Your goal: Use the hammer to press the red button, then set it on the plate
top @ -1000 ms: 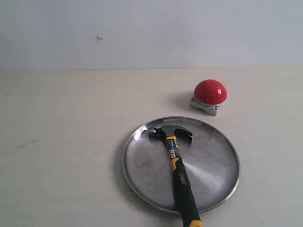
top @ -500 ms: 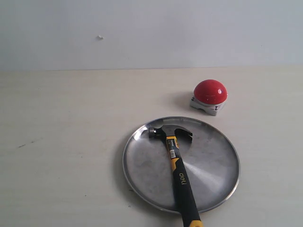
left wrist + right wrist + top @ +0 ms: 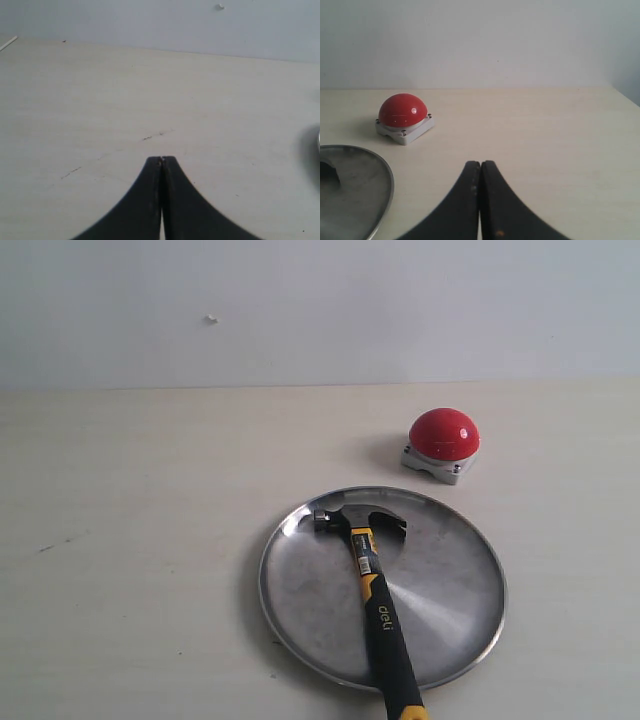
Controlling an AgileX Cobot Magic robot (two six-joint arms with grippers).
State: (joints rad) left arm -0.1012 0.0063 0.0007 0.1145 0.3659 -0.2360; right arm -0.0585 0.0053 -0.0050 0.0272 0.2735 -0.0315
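Observation:
The hammer (image 3: 378, 605) lies across the silver plate (image 3: 450, 580) in the exterior view, dark head toward the far rim, its yellow end sticking out over the near rim. The red button (image 3: 444, 434) sits on its grey base just beyond the plate, to the right. Neither arm shows in the exterior view. My left gripper (image 3: 161, 159) is shut with nothing in it, over bare table. My right gripper (image 3: 480, 163) is shut and empty too; its view shows the red button (image 3: 402, 110) ahead and the plate's rim (image 3: 389, 176) with a bit of the hammer head (image 3: 330, 172).
A light wooden table (image 3: 140, 540) runs back to a plain pale wall (image 3: 320, 310). The table's right edge (image 3: 626, 97) shows in the right wrist view. Small dark scuffs (image 3: 152, 136) mark the surface in front of the left gripper.

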